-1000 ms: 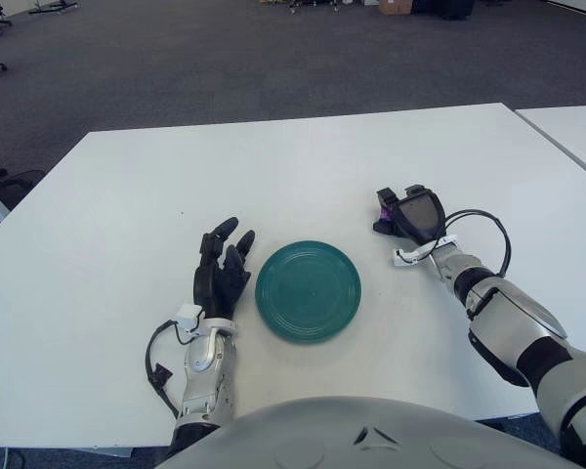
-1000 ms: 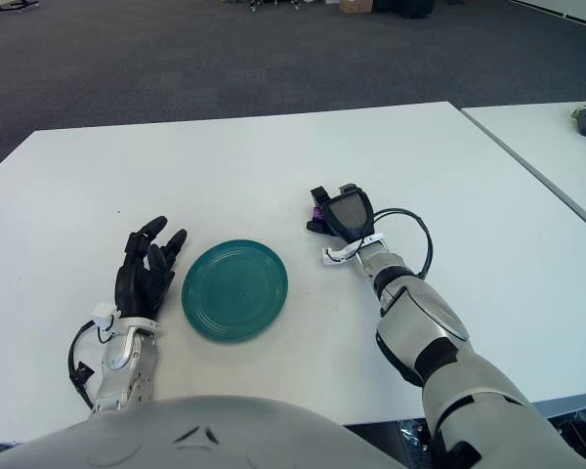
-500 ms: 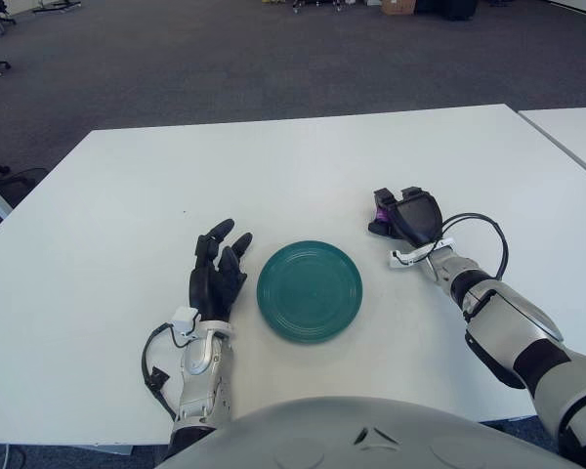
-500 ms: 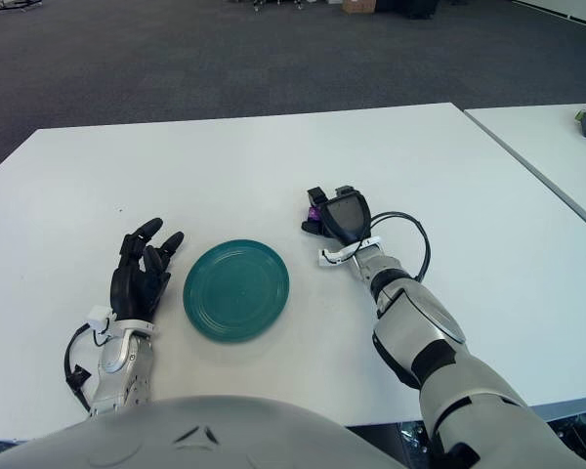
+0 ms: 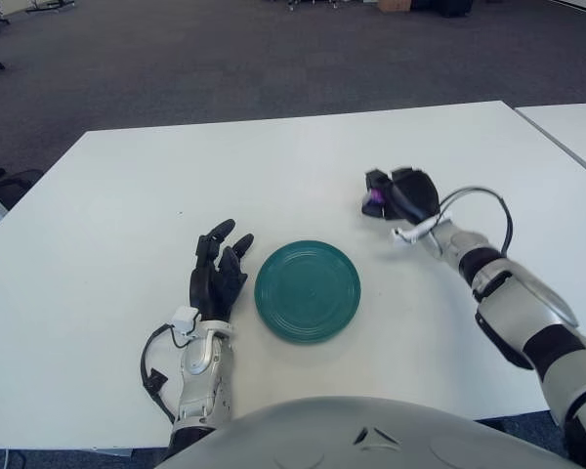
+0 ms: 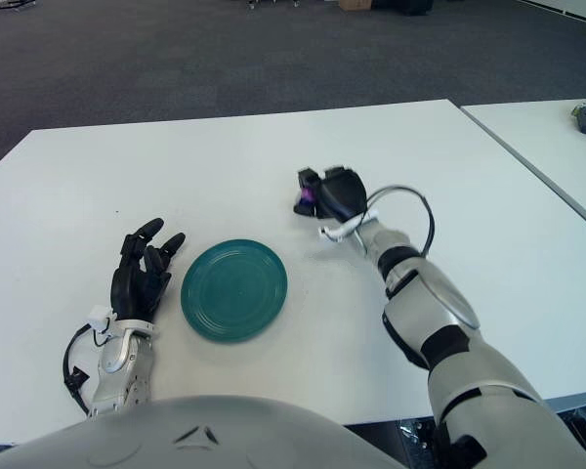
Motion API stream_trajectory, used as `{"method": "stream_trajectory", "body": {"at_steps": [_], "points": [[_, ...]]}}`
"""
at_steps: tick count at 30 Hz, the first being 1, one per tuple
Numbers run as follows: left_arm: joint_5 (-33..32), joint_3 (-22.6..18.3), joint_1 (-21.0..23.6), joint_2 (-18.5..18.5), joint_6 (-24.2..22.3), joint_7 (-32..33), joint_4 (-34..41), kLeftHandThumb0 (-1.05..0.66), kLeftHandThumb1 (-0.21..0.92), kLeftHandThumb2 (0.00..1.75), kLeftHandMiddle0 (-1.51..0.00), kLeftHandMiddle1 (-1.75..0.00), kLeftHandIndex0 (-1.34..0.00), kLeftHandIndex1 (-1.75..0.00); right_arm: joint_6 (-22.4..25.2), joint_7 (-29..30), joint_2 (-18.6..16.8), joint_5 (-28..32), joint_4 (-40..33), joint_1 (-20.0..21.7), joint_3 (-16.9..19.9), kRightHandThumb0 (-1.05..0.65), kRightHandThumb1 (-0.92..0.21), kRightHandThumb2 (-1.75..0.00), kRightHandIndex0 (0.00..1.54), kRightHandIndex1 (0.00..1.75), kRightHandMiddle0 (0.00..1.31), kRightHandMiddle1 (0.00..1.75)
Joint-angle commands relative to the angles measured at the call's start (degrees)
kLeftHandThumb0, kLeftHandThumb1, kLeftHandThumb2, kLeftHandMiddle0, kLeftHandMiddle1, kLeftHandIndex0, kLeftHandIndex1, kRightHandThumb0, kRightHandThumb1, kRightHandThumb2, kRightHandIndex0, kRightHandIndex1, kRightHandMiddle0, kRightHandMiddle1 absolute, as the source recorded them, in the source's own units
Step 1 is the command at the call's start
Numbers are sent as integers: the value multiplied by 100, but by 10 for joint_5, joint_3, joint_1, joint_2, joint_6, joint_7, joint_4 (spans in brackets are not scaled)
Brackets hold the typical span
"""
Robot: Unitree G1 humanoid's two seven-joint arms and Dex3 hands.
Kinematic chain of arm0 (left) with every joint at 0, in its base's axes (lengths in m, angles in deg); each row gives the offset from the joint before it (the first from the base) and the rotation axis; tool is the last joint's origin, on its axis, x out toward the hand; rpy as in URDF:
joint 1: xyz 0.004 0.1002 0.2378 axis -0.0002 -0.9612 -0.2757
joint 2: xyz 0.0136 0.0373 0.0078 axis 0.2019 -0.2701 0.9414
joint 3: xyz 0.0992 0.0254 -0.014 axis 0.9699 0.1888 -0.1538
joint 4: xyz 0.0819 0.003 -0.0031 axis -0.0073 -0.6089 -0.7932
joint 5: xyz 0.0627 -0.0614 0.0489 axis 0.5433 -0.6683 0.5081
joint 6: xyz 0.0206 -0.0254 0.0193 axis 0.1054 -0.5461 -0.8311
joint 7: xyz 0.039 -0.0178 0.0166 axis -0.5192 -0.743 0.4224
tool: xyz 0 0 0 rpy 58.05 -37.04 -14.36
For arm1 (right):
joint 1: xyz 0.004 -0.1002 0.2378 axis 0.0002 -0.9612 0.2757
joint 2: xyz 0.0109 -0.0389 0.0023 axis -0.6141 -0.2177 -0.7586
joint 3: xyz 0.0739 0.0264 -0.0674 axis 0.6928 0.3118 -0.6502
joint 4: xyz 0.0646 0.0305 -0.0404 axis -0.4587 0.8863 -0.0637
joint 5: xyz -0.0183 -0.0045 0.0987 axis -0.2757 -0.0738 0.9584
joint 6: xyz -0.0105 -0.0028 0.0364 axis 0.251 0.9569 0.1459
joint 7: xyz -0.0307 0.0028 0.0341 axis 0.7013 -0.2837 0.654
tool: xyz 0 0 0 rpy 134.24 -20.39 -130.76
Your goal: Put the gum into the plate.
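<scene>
A round teal plate (image 5: 308, 291) lies on the white table (image 5: 127, 176), near its front edge. My right hand (image 5: 396, 193) is raised off the table to the right of and beyond the plate, its black fingers curled around a small purple gum pack (image 5: 376, 198), of which only a sliver shows. In the right eye view the same gum pack (image 6: 308, 198) peeks out at the hand's left side. My left hand (image 5: 218, 269) shows just left of the plate with its fingers spread, holding nothing.
A second white table (image 5: 571, 127) stands to the right across a narrow gap. Grey carpet floor lies beyond the far edge. My own torso (image 5: 361, 435) covers the bottom of the view.
My right hand has lifted off the table with the purple gum pack and moved up and slightly left. The left hand and plate stay as they were.
</scene>
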Motion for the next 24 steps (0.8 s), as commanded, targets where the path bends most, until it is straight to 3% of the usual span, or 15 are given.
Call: {"method": "stream_trajectory", "body": {"at_steps": [1,7,9,11,17,20,24], "points": [[-5,-7,3,-9,-12,-6,-4,-81,92,71,-47,-71,-20,-107,-31,-74,32,15,-115,21,18,-49,-92,-64,121,175,97,175],[5,-7,3,-12,-16,5,-2,-81,92,73,-48,-72,-20,-106,-61,-148,83,24,-285,-27,42,-49,-91,-62,125,175,101,175],[9,-7,1,-14,-17,10,1,-81,92,72,-48,-72,-20,-106,-48,-214,107,27,-417,-69,50,-48,-89,-64,126,175,102,175],[13,-5,-1,-14,-18,13,3,-80,92,72,-47,-72,-20,-106,-29,-268,121,21,-506,-102,52,-48,-86,-67,126,175,102,175],[19,-2,-3,-12,-20,15,6,-80,92,71,-46,-72,-18,-105,-4,-376,130,-7,-606,-156,30,-46,-78,-77,126,175,99,175],[20,-2,-4,-12,-19,15,6,-80,92,71,-46,-72,-18,-106,1,-412,128,-12,-627,-178,24,-46,-76,-80,125,175,95,175],[21,-3,-5,-11,-16,13,4,-80,92,71,-45,-73,-18,-106,-2,-449,120,-19,-645,-201,19,-47,-70,-88,127,175,99,175]]}}
